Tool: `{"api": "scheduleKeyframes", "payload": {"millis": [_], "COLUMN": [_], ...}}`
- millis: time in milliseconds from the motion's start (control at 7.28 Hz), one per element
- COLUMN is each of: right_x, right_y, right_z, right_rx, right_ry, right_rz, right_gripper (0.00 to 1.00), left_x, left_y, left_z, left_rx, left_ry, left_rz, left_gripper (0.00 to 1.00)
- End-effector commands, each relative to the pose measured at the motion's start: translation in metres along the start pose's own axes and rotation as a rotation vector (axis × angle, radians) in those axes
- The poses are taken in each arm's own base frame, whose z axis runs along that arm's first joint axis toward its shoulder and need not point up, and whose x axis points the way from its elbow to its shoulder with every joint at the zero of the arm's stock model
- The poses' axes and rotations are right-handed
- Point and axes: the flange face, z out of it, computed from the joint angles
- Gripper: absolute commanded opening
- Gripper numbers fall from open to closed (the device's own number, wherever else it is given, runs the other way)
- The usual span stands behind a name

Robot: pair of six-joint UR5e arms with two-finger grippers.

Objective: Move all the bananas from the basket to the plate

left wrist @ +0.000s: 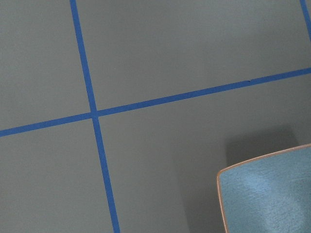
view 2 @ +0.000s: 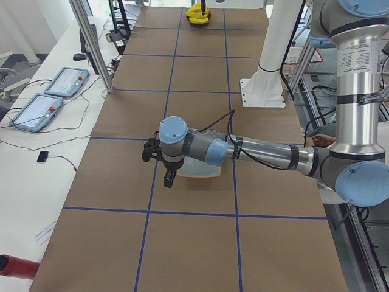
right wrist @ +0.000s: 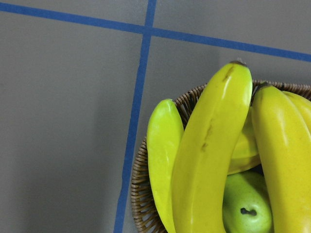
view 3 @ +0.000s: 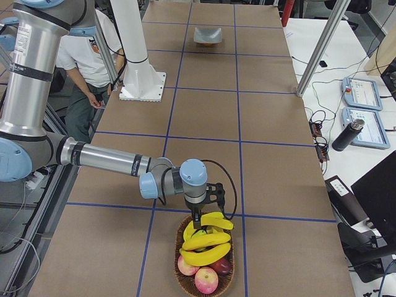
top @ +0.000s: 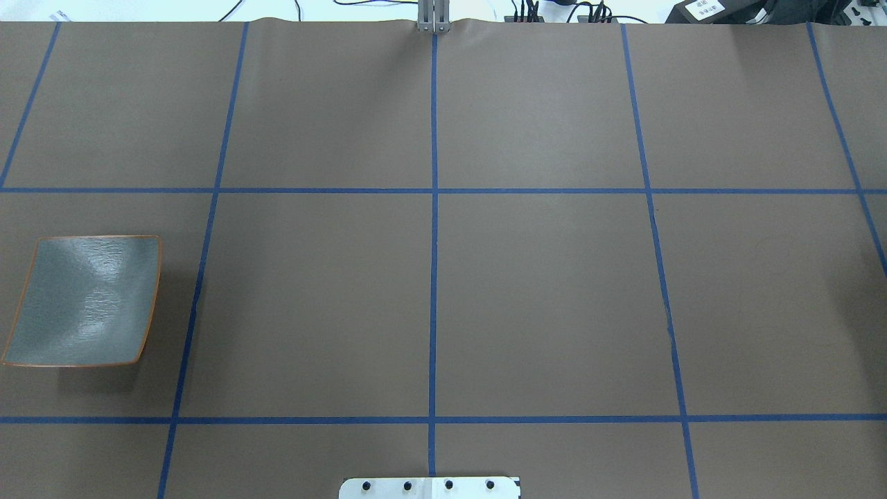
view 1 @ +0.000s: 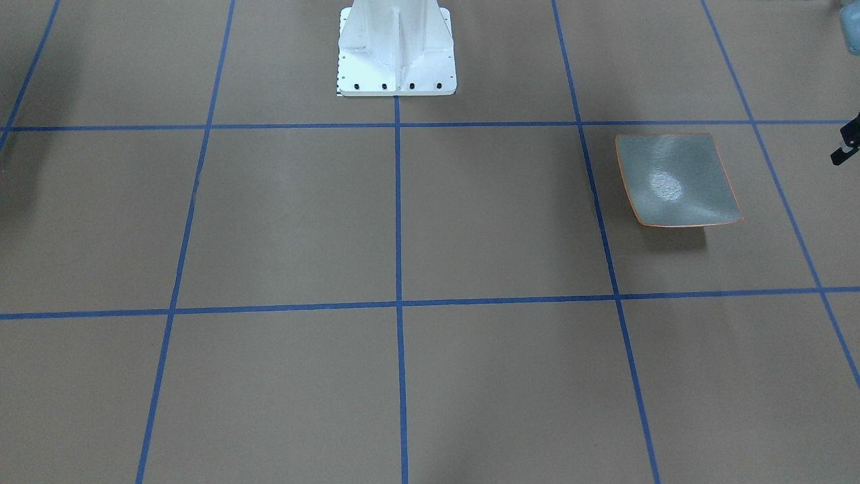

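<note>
The bananas are piled in a round woven basket at the end of the table on the robot's right. They are laid across each other on top of the other fruit. Red apples are tucked under them. A green fruit is seen between them from the right wrist.

The right claw is held pointing down over the bananas, at the basket's rim on the side toward the plate. It cannot be told if a banana is touched. The claw's fingers are apart.

The plate is set flat at the other end of the table, well apart from the basket. Its whole grey-blue face is seen from above, with a bright patch of light on it and a thin orange rim around it.

The left claw is held well up, pointing down, just beside the plate's edge. Only a small black bit of it is caught in the front view, but it is apart.

The table is covered in brown and crossed by blue lines. A white base is bolted at its middle. A person in a white shirt is seen standing behind the robot.
</note>
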Motion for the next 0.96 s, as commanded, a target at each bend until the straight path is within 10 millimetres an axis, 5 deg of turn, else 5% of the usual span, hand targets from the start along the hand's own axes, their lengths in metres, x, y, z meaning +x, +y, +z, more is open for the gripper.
{"api": "scheduleKeyframes", "payload": {"millis": [0, 412, 825], "right_x": [0.014, 0.018, 0.017], "right_y": [0.009, 0.012, 0.011], "right_z": [0.019, 0.029, 0.029], "right_rx": [0.011, 0.02, 0.022], "right_ry": [-0.015, -0.018, -0.015], "right_rz": [-0.011, -0.023, -0.031], "right_gripper": [0.97, 0.84, 0.43], "left_x": [0.001, 0.001, 0.0], "left_y": [0.0, 0.0, 0.002], "left_z": [-0.002, -0.002, -0.001], "left_rx": [0.003, 0.003, 0.0], "left_ry": [0.0, 0.0, 0.0], "left_rz": [0.003, 0.003, 0.001], "left_gripper": [1.0, 1.0, 1.0]}}
